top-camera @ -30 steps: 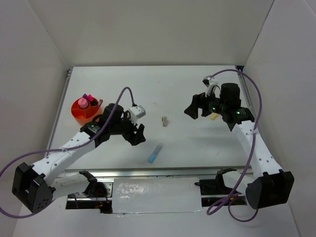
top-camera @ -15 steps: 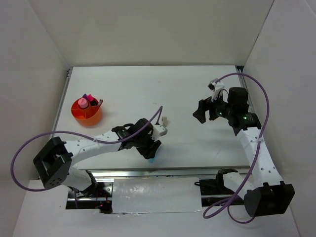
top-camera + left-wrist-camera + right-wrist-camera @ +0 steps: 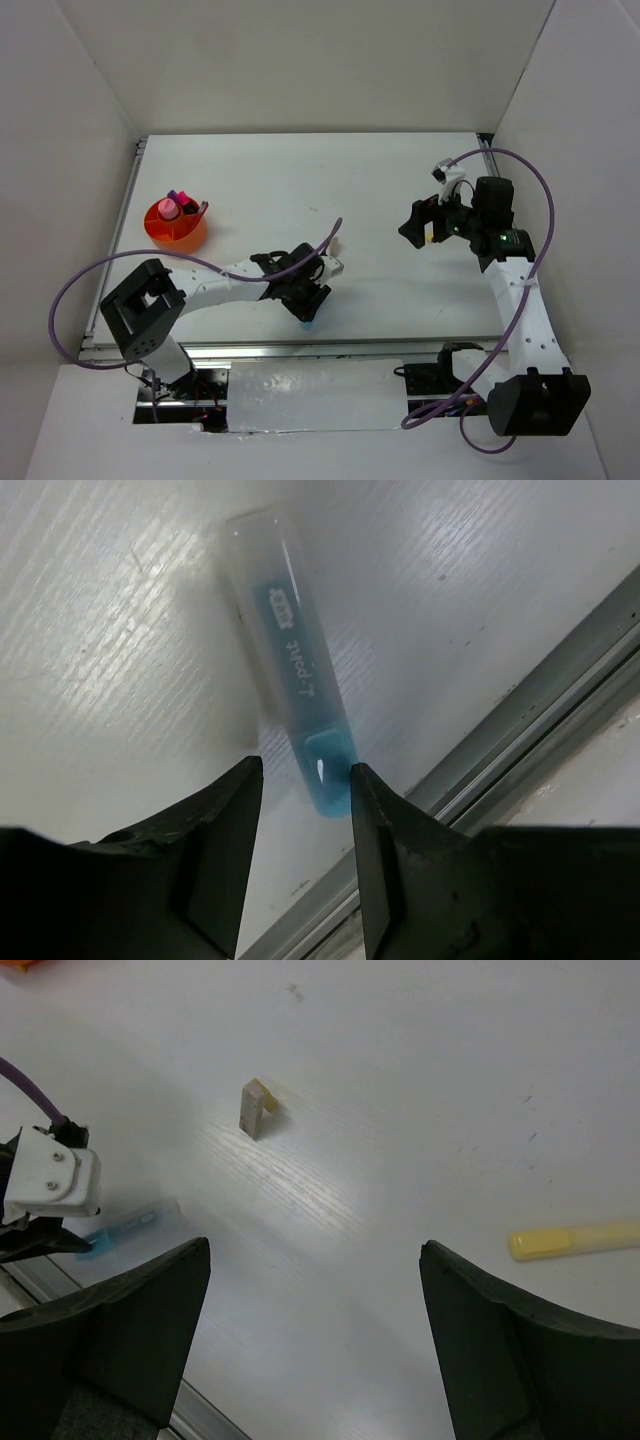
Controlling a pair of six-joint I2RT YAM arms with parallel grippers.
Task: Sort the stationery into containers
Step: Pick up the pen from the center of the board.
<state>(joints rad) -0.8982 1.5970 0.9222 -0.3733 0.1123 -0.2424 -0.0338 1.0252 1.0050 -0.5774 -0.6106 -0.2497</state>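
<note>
The light blue highlighter (image 3: pixel 290 670) lies flat near the table's front edge, its darker blue end between my left fingertips. My left gripper (image 3: pixel 303 775) is open, low over that end, which lies close to the right finger. In the top view the left gripper (image 3: pixel 308 300) covers most of the highlighter (image 3: pixel 307 323). The orange cup (image 3: pixel 176 228) at the far left holds pink and dark pens. My right gripper (image 3: pixel 312 1250) is wide open and empty, high above the table. A tiny beige block (image 3: pixel 255 1108) and a yellow highlighter (image 3: pixel 575 1239) lie below it.
A metal rail (image 3: pixel 520 720) runs along the table's front edge just beside the light blue highlighter. White walls enclose the table on three sides. The left arm's purple cable (image 3: pixel 330 240) arcs over the table's middle.
My left arm has swung right and toward the front edge, from beside the cup down onto the light blue highlighter. My right gripper has drifted slightly right.
</note>
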